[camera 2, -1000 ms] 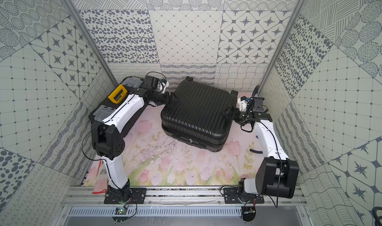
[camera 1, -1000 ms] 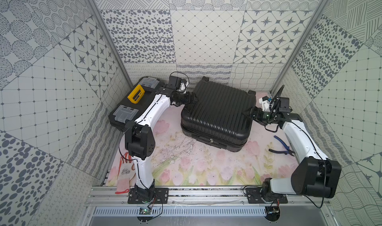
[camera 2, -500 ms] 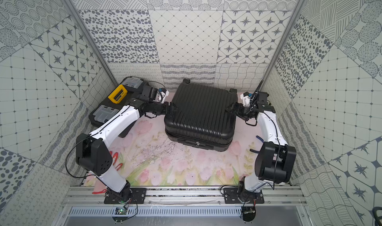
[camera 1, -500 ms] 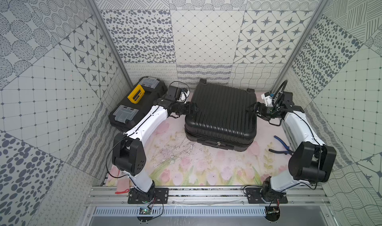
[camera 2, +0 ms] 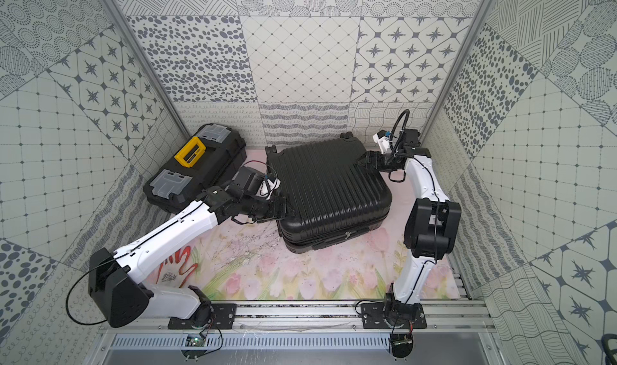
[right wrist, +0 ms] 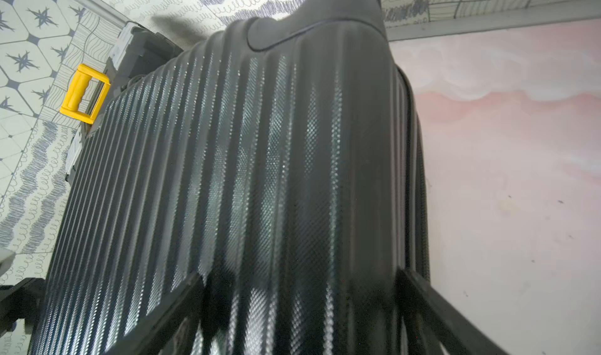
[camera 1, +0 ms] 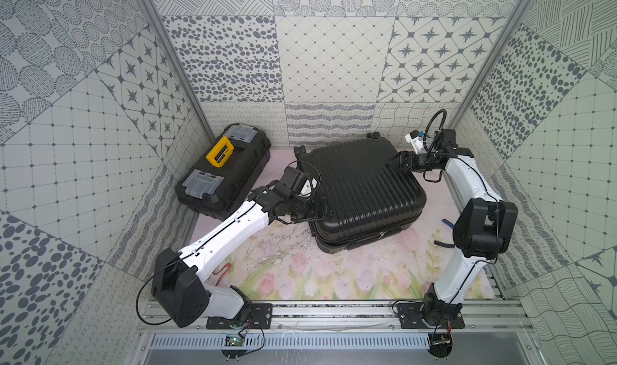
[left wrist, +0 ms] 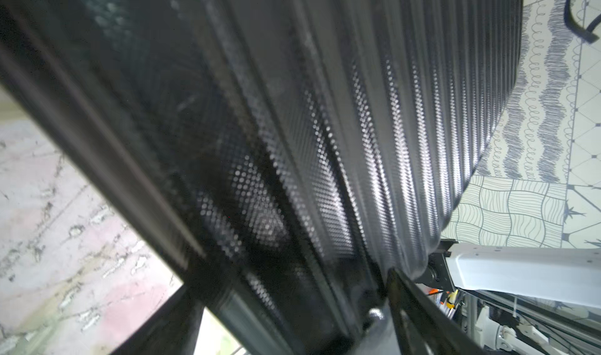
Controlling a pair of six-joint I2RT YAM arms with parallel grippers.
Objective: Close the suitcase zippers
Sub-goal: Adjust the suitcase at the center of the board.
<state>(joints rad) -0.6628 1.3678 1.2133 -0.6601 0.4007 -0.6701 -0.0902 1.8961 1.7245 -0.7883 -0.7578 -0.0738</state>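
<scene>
The middle of the mat is taken up by the case. It lies flat and skewed with its shells together, wheels towards the back wall, and the toolbox a little way off to its left.

The left gripper is up against the near-left corner and the right gripper is at the far-right corner. Both have their jaws spread wide around the ribbed shell, so neither is pinching anything small.

The zip pull hangs on the near side seam, with nothing near it. I can't tell how much of the track is already done up.

My worry is that those rounded corners look slick. A spread jaw pushing there could skid off, and the case would then spin too far or shove into the toolbox. Also, the pull is tiny — easy to miss or only half-catch. If the shells shift out of line, I'd bet the slider jams.
</scene>
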